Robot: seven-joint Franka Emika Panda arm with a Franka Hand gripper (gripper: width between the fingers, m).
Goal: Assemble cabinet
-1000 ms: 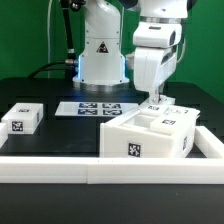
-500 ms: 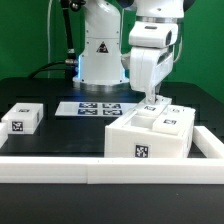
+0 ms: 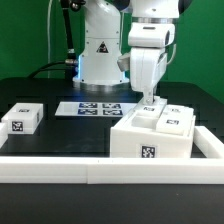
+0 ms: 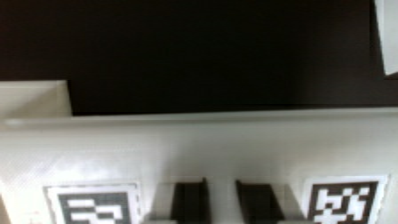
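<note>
The white cabinet body (image 3: 160, 135), with recessed compartments and marker tags, stands on the black table at the exterior view's right. My gripper (image 3: 150, 104) comes down onto its far upper edge. In the wrist view the two dark fingers (image 4: 183, 202) sit either side of a thin white wall of the body (image 4: 196, 140), with a tag on each side. The gripper (image 4: 221, 202) is shut on that wall. A small white tagged box (image 3: 22, 119) lies apart at the exterior view's left.
The marker board (image 3: 95, 108) lies flat in front of the robot base (image 3: 100, 50). A low white rail (image 3: 60, 168) runs along the table's near edge and up the right side beside the body.
The cabinet body's front end has slid toward the exterior view's right, closer to the rail corner, while the gripper stayed clamped on its far edge.
</note>
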